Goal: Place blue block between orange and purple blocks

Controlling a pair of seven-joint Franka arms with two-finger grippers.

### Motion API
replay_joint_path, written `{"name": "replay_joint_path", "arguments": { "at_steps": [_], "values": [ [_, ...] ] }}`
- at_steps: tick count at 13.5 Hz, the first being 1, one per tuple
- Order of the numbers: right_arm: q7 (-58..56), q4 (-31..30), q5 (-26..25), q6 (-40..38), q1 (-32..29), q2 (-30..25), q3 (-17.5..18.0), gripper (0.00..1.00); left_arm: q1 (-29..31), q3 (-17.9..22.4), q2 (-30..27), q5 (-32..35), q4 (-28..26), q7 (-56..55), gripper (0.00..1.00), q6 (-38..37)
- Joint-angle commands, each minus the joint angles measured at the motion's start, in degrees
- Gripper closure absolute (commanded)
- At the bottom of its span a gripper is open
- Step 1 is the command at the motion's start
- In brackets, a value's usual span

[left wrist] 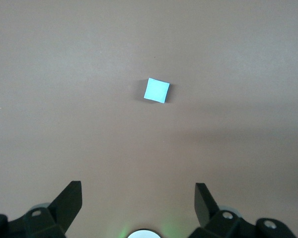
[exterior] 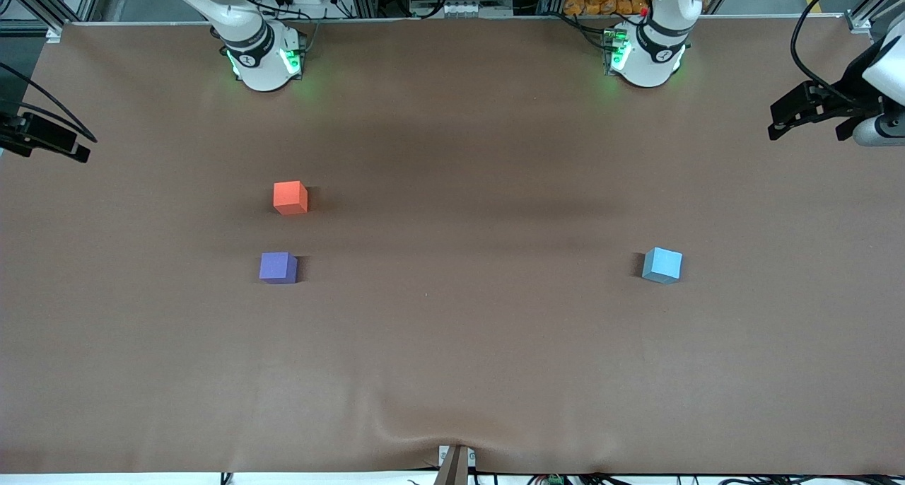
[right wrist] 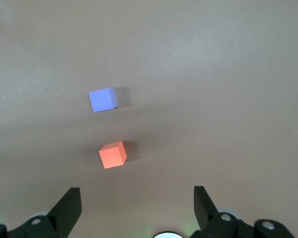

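Purple block (exterior: 278, 267) and blue block (exterior: 662, 265) nearest, orange block (exterior: 290, 197) farther — left gripper (exterior: 813, 114) and right gripper (exterior: 53, 144) raised over the table's ends, fingers spread, empty.

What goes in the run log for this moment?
blue block: untouched, toward left arm's end | orange block, purple block: apart | left gripper: open | right gripper: open

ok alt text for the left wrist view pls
A blue block sits alone on the brown table, turned at an angle. The left gripper hangs above it, open and empty.
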Motion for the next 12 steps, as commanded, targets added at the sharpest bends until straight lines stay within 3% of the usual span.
{"name": "replay_joint_path", "arguments": {
  "at_steps": [1,12],
  "values": [
    [-0.1,-1.0,-2.6,0.5,-1.1,-1.1,1.7,0.0,0.3,0.1,0.7,-1.1,1.4,1.1,0.0,-0.2],
    [-1.5,-1.3,-3.4,2.1,0.8,0.0,1.8,0.0,0.4,0.2,1.5,-1.1,0.8,1.2,0.0,-0.5]
  ]
}}
